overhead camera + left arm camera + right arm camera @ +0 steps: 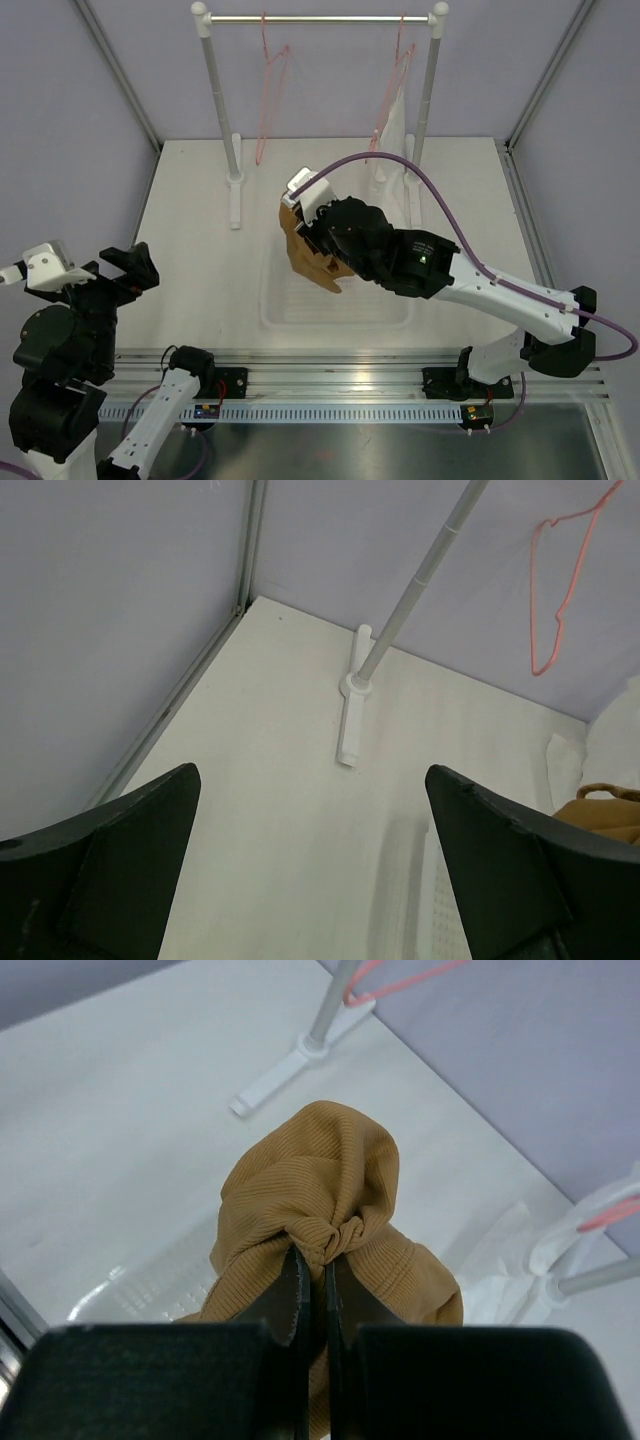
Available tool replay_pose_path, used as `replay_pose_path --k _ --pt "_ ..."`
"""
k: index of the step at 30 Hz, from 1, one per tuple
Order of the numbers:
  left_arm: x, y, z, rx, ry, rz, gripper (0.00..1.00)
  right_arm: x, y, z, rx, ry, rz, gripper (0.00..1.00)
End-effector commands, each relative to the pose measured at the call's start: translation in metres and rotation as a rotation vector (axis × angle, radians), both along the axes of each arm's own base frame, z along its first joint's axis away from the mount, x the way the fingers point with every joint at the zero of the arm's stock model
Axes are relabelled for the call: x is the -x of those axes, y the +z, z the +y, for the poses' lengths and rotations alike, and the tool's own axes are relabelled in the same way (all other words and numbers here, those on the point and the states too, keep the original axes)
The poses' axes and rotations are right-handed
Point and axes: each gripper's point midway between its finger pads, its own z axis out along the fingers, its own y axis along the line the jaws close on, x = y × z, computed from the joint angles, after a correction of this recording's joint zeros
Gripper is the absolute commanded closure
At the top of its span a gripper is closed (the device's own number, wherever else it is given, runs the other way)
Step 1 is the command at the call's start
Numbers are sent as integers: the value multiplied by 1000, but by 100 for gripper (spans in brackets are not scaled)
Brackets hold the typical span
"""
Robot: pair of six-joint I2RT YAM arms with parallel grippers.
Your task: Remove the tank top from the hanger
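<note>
Right jaws are pinched tight on a bunched fold of the tank top point(310, 1180), and the tan fabric dangles limp from them over the left part of the clear tray point(385, 315) on the counter point(190, 220). Whether its lower end touches the tray floor, I cannot tell. Up on the rail point(320, 18) hang 2 pink hangers: the hanger point(261, 120) on the left is bare and well apart from the top, while the other hanger point(397, 45) carries a white garment point(395, 125). Left jaws are spread wide, gripping nothing, over the counter's left side.
</note>
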Motion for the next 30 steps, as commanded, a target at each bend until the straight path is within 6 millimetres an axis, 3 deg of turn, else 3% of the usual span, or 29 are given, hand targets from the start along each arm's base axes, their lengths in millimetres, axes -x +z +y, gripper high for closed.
replay_pose_path --k 1,2,4,5,10,11,12,14,18,19,21,22,23,26,29,30 --pt "-18 -2 -16 -10 -68 13 1 -19 -19 -33 -28 -158 21 100" --pt "-20 -3 -18 -9 -74 13 1 -22 -46 -36 0 -175 60 100" --pt "-24 -8 -21 -9 -91 23 1 -31 -67 -37 -12 -167 107 100" --pt "-24 -8 -23 -7 -96 21 1 -32 -91 -37 11 -162 140 100" --pt "-32 -17 -27 -17 -110 61 1 -43 -148 -20 70 -133 234 100" --pt "-35 -21 -28 -20 -114 77 1 -44 -154 -20 69 -143 253 94" --pt "-39 -26 -31 -27 -122 97 1 -47 -161 -22 69 -163 274 75" --pt "-46 -37 -34 -39 -130 132 1 -50 -165 -28 54 -195 291 69" --pt "-53 -50 -31 -56 -109 163 1 -40 -141 -40 -40 -194 291 64" --pt "-53 -52 -30 -60 -101 166 1 -34 -125 -47 -79 -183 281 62" --pt "-54 -53 -29 -62 -95 166 1 -25 -119 -55 -105 -169 297 35" --pt "-54 -54 -29 -62 -95 168 1 -16 -105 -60 -146 -138 295 13" --pt "-55 -55 -30 -63 -97 168 1 -12 -104 -64 -161 -132 300 1" --pt "-59 -59 -31 -65 -99 177 1 -7 -83 -88 -201 -189 273 0" --pt "-66 -68 -42 -65 -149 211 1 -22 -67 -142 -198 -452 208 0" --pt "-67 -70 -45 -69 -168 215 1 -26 -69 -170 -150 -573 177 0"
